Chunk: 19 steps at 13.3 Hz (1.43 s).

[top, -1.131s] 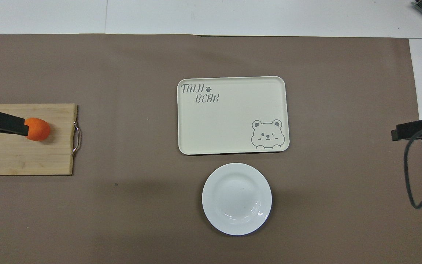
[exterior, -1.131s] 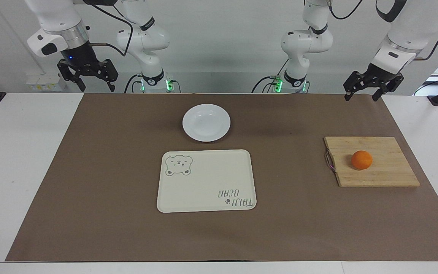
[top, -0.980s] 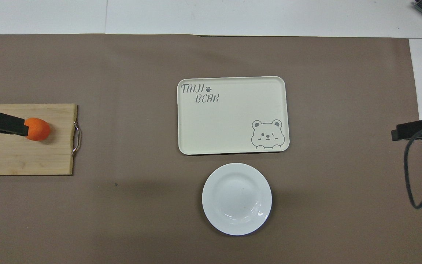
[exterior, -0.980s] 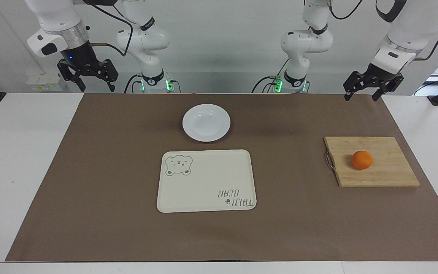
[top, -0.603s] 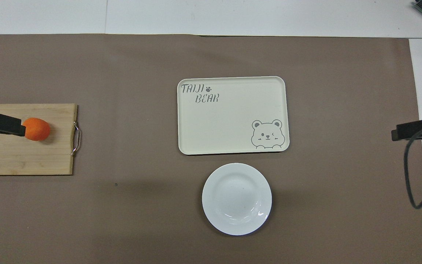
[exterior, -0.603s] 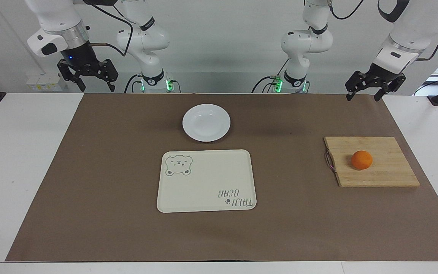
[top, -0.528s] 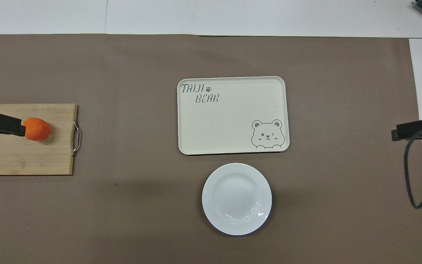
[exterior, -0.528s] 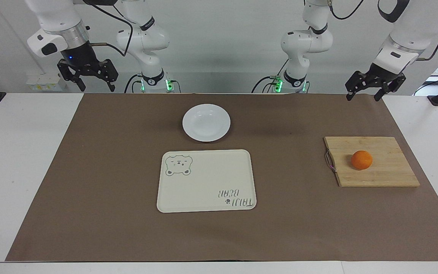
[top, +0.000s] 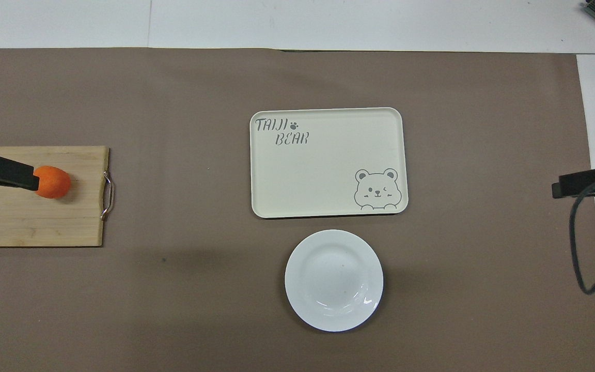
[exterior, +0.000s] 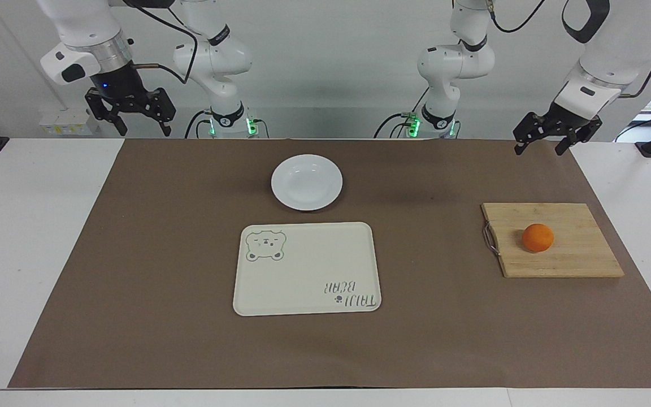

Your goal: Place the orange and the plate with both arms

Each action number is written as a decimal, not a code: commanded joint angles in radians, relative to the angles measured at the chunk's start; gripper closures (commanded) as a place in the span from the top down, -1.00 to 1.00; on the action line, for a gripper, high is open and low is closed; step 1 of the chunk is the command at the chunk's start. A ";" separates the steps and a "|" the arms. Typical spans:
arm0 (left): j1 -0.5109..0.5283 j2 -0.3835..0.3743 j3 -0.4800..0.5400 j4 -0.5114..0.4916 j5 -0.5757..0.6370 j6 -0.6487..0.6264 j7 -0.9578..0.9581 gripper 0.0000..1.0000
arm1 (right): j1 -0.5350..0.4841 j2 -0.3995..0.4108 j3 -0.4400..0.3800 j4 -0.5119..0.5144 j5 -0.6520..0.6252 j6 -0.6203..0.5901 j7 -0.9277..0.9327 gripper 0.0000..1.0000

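Your left gripper (exterior: pixel 546 146) hangs in the air at the upper right of the facing view, fingers apart, holding nothing; your right gripper (exterior: pixel 129 118) waits at the upper left, fingers apart too, also empty. Nothing is picked up yet, so I'd call this the approach stage. The orange (exterior: pixel 537 237) sits on the wooden cutting board (exterior: pixel 580 257), right of frame, below the left gripper. Next you likely drop the left gripper onto the orange and close gently, since it can roll. The plate (exterior: pixel 306 181) is at upper centre, untouched, with the bear tray (exterior: pixel 303 277) just below it. Nothing blocks either path.
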 commanded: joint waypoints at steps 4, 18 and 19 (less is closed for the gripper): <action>0.068 0.001 -0.004 -0.089 0.012 0.123 0.089 1.00 | -0.010 -0.003 0.008 0.002 -0.008 -0.009 0.019 1.00; 0.175 0.218 -0.002 -0.158 0.013 0.409 0.221 1.00 | -0.010 -0.003 0.008 0.002 -0.006 -0.010 0.021 1.00; 0.175 0.225 -0.002 -0.179 0.013 0.444 0.222 1.00 | -0.010 -0.003 0.008 0.002 -0.006 -0.010 0.021 1.00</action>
